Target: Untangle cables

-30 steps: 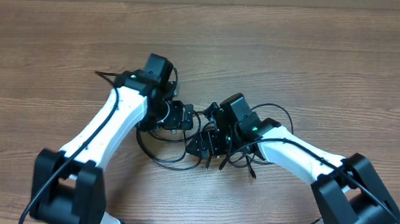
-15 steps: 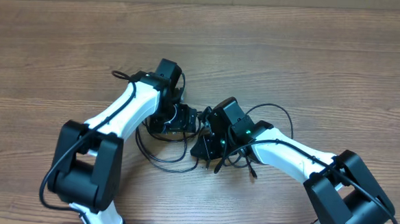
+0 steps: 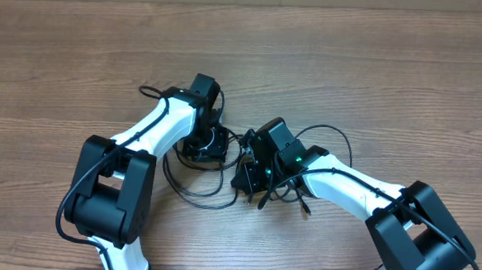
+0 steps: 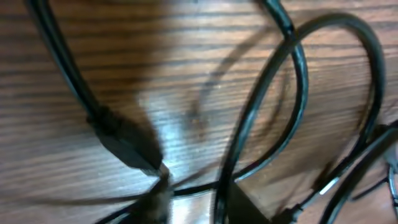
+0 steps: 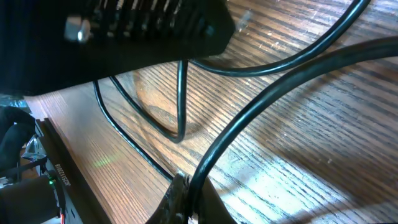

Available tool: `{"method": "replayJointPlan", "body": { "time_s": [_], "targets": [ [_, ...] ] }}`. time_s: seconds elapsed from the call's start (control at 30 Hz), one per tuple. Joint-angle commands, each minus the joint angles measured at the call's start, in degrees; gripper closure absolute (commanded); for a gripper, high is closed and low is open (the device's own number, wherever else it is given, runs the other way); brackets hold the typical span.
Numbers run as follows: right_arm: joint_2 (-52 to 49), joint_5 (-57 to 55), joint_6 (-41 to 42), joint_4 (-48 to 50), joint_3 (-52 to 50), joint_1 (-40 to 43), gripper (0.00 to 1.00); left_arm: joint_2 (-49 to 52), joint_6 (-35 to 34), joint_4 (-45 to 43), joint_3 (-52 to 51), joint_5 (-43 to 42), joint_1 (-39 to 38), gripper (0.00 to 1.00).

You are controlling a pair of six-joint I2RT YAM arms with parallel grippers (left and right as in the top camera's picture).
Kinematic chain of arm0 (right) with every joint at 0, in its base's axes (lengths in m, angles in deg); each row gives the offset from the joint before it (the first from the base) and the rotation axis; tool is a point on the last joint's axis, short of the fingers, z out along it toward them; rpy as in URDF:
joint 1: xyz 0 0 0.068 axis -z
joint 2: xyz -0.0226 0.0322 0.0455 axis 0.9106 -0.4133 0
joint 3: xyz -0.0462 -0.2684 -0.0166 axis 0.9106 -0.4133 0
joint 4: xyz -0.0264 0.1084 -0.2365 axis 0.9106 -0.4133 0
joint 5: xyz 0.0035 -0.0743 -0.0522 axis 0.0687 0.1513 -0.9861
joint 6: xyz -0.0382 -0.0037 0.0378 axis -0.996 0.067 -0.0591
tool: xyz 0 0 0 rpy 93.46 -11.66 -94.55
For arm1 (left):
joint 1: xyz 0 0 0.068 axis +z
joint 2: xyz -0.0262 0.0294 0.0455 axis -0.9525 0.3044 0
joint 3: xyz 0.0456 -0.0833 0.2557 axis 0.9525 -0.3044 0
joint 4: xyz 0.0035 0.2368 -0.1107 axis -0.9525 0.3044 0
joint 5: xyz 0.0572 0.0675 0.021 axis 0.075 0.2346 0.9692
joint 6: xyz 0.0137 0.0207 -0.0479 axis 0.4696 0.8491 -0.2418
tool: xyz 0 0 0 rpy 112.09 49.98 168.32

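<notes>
The cables (image 3: 195, 195) are thin black cords tangled on the wooden table between my two arms, with loops spreading left and right (image 3: 338, 133). My left gripper (image 3: 221, 144) is down in the tangle. In the left wrist view a plug end (image 4: 127, 144) lies just ahead of the left gripper (image 4: 199, 202), whose fingers (image 4: 245, 204) keep a narrow gap, with strands crossing it over bare wood. My right gripper (image 3: 247, 180) sits at the tangle's right side. In the right wrist view the right gripper (image 5: 189, 185) is shut on one cable (image 5: 249, 118) that arcs up and away.
The brown wooden table (image 3: 377, 68) runs out on all sides of the tangle. A loose plug end (image 3: 304, 209) lies near my right arm. The table's near edge with a black rail (image 5: 56, 168) shows in the right wrist view, and a dark housing (image 5: 124, 31) looms overhead.
My right gripper closed onto a cable. My left gripper narrowed from wide open and slid slightly right into the tangle, and the left arm's base swung further into view.
</notes>
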Motion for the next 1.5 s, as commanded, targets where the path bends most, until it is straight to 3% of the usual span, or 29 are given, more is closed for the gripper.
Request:
{"method": "replayJointPlan", "body": {
  "time_s": [0.0, 0.2, 0.33, 0.43, 0.6, 0.93, 1.13, 1.27, 1.47],
  "targets": [
    [-0.15, -1.29, 0.63, 0.35, 0.72, -0.26, 0.96, 0.76, 0.28, -0.22, 0.74, -1.16, -0.37, 0.96],
    [-0.15, -4.2, 2.34, -0.28, 0.72, -0.24, 0.96, 0.57, 0.79, 0.7, 0.94, -1.57, -0.31, 0.96],
    [-0.15, -12.02, 9.07, -4.57, 0.72, -0.2, 0.96, -2.49, 1.11, 4.26, 3.72, -1.53, 0.7, 0.96],
    [-0.13, -9.75, 12.02, -6.86, 0.72, 0.15, 0.96, -6.88, 2.71, 5.49, 6.16, -0.96, 1.7, 0.96],
    [2.64, -5.57, 10.21, -12.0, 0.76, 1.73, 0.96, -15.32, 2.67, 7.74, 10.27, 2.89, 4.85, 0.96],
    [25.22, -13.55, 10.12, -18.4, 0.9, 5.77, 0.96, -28.24, 2.67, 10.6, 12.22, 3.58, 15.34, 0.96],
    [41.66, -18.23, 10.32, -23.37, 3.54, 10.21, 0.96, -30.4, 3.13, 11.23, 12.22, 3.58, 22.08, 0.96],
    [50.8, -22.51, 10.29, -25.97, 8.04, 15.52, 0.96, -30.38, 3.78, 11.98, 12.2, 3.61, 26.32, 0.96],
    [56.68, -28.55, 9.99, -29.35, 15.04, 25.49, 0.96, -30.38, 3.74, 12.07, 12.2, 6.29, 33.62, 0.96]
  ]
}}
